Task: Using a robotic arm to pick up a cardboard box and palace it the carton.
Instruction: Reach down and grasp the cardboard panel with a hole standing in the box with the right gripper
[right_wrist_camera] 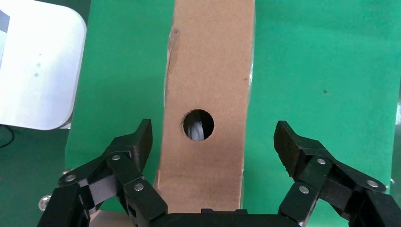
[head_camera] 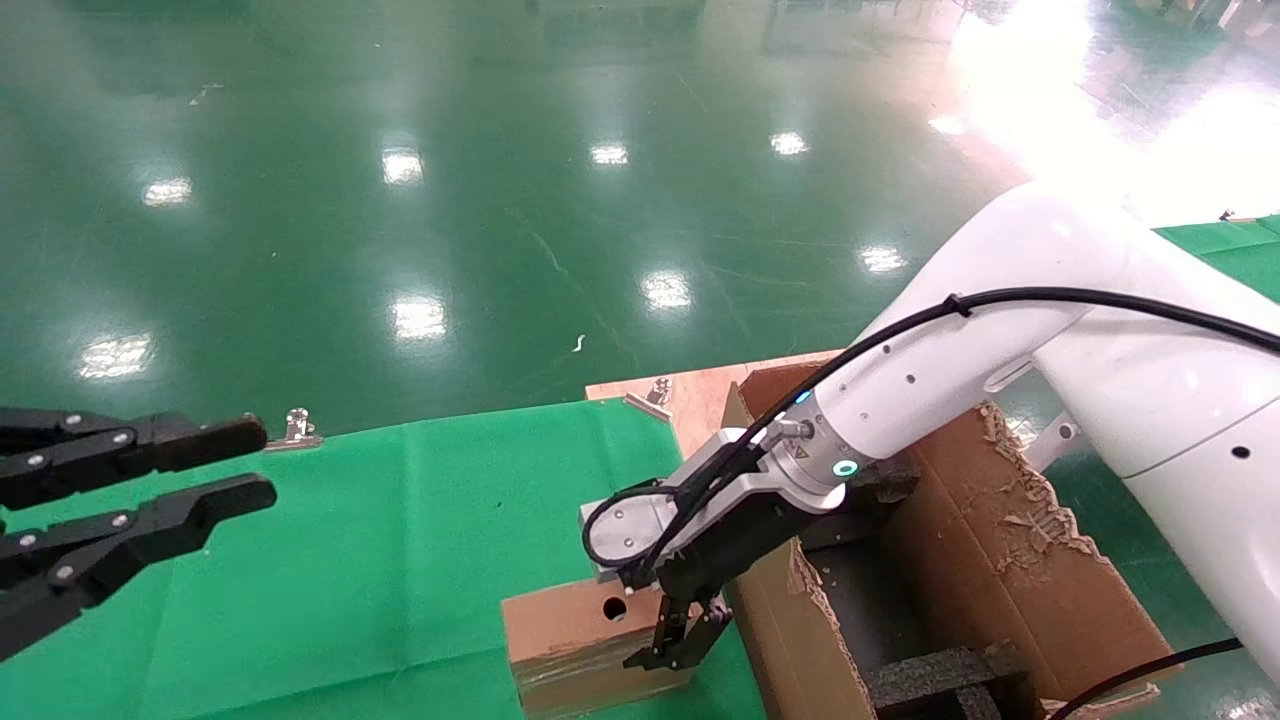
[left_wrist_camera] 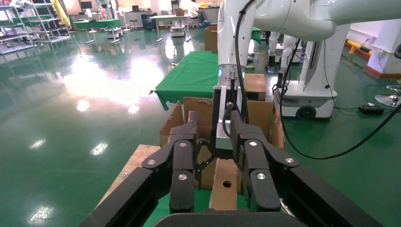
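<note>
The box (head_camera: 565,630) is plain brown cardboard with one dark round hole in its face. It sits on a bright green cloth (head_camera: 400,560). The carton (head_camera: 1000,560) is a deeper brown, its torn flap edges paler, with black foam (head_camera: 940,675) inside. The right arm (head_camera: 1000,330) is glossy white with a black cable, a small teal light and a black gripper (head_camera: 680,640). The left gripper (head_camera: 215,465) is all black. The floor (head_camera: 500,200) is shiny dark green, dotted with white light reflections.
</note>
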Available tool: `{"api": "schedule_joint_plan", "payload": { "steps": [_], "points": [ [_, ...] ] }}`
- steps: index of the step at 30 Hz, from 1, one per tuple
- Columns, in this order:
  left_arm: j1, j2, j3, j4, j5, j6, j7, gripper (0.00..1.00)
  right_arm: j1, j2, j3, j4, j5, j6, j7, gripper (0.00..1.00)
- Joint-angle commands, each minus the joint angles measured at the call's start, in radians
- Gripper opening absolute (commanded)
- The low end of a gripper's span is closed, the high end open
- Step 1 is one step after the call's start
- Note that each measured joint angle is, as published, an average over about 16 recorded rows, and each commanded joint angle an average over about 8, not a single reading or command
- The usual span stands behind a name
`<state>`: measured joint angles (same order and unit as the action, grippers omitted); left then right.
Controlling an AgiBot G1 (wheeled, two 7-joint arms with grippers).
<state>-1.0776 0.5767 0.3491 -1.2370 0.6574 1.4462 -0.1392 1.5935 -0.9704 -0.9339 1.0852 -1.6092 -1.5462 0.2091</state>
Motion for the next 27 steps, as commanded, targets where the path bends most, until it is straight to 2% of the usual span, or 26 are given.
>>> {"api": "schedule_joint_plan", "payload": {
  "steps": [1,27],
  "points": [
    [0.000,0.000,0.000,0.000,0.000,0.000,0.000,1.00,-0.001,0.000,0.000,0.000,0.001,0.000,0.000,0.00],
    [0.000,0.000,0.000,0.000,0.000,0.000,0.000,1.00,-0.003,0.004,0.006,0.002,0.001,-0.001,0.000,0.00]
  ]
}}
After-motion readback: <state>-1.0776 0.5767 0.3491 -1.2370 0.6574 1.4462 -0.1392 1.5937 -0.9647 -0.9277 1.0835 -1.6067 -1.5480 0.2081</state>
